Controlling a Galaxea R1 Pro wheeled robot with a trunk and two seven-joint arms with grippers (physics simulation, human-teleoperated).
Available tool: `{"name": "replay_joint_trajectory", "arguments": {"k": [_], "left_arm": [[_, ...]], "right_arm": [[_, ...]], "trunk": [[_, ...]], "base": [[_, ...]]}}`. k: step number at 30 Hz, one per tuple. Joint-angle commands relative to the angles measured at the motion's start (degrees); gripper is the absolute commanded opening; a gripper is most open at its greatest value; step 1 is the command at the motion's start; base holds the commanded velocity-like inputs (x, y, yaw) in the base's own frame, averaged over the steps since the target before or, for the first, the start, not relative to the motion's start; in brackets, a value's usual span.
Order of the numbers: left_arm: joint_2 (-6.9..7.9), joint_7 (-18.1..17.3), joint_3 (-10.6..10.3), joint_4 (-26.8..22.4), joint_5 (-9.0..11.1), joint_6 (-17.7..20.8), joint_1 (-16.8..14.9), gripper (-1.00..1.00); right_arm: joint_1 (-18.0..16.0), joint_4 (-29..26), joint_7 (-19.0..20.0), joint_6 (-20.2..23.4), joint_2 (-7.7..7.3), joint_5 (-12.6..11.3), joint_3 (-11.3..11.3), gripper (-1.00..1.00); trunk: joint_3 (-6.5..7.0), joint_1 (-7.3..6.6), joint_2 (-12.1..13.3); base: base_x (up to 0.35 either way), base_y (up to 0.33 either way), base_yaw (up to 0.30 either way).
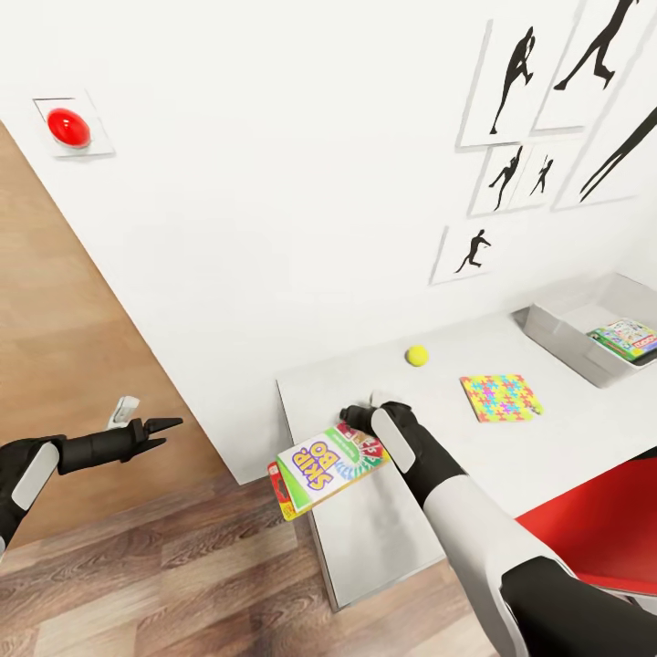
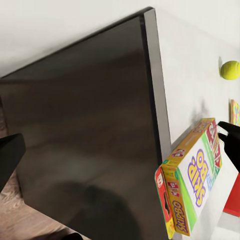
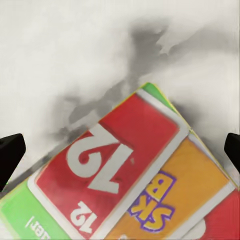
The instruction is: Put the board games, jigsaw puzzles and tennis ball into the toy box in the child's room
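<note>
Head view: we see the long white matte table (image 1: 511, 438) against the white wall. Our right gripper (image 1: 358, 422) sits at one end of the flat glossy Skip-Bo board game box (image 1: 327, 464), yellow-green-red print, which hangs past the table's left edge over the wood-plank floor (image 1: 182, 566). The fingers look wide open at the box end, though they are partly hidden. The small fuzzy yellow-green tennis ball (image 1: 418, 355) lies on the tabletop beyond the gripper, apart from it. The thin flat jigsaw puzzle (image 1: 501, 397), with its multicolour interlocking pattern, lies to the right of the ball. The light grey toy box (image 1: 566, 342) with sloping sides sits far right on the table, with another cartoon-printed board game (image 1: 625, 338) inside. Our left gripper (image 1: 157, 426) hovers over the floor, its fingers wide open and holding nothing. A red round wall button (image 1: 68, 126) is up left; a smooth red chair seat (image 1: 602, 525) is lower right.

Left wrist view: the table's dark side panel, the box (image 2: 192, 185) overhanging the edge, the ball (image 2: 230, 70).

Right wrist view: the box's printed face (image 3: 130, 185) lies close between two dark fingertips (image 3: 10, 155) standing wide at the frame edges; we cannot tell the grip from here.
</note>
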Motion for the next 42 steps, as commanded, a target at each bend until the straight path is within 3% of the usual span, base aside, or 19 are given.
{"name": "replay_joint_trajectory", "arguments": {"k": [1, 7, 22, 35, 42], "left_arm": [[0.01, -0.2, 0.0, 0.0, 0.0, 0.2, 0.0, 1.00], [0.01, -0.1, 0.0, 0.0, 0.0, 0.2, 0.0, 1.00], [-0.14, 0.2, 0.0, 0.0, 0.0, 0.2, 0.0, 1.00], [-1.31, 0.7, 0.0, 0.1, -0.1, -1.9, 0.0, 1.00], [-1.47, 0.7, 0.0, 0.2, -0.1, -2.2, 0.0, 1.00]], "right_arm": [[0.0, -0.6, -0.6, 0.1, 0.00, -0.5, 0.1, 1.00], [1.9, -5.4, -0.7, 0.2, 0.00, -0.5, 0.1, 1.00], [10.7, -24.6, -0.9, 3.5, 0.00, -0.5, 0.1, 1.00], [16.6, -37.9, -0.9, 6.9, 0.00, -0.5, 0.0, 1.00], [19.3, -45.1, -0.8, 8.8, -1.51, -0.7, 0.2, 1.00]], "trunk": [[-0.10, 0.03, -0.1], [-0.10, 0.03, -0.1], [-0.10, 0.03, -0.1], [-0.10, 0.03, -0.1], [-0.10, 0.03, -0.1]], "base": [[0.000, 0.000, 0.000], [0.000, 0.000, 0.000], [0.000, 0.000, 0.000], [0.000, 0.000, 0.000], [0.000, 0.000, 0.000]]}}
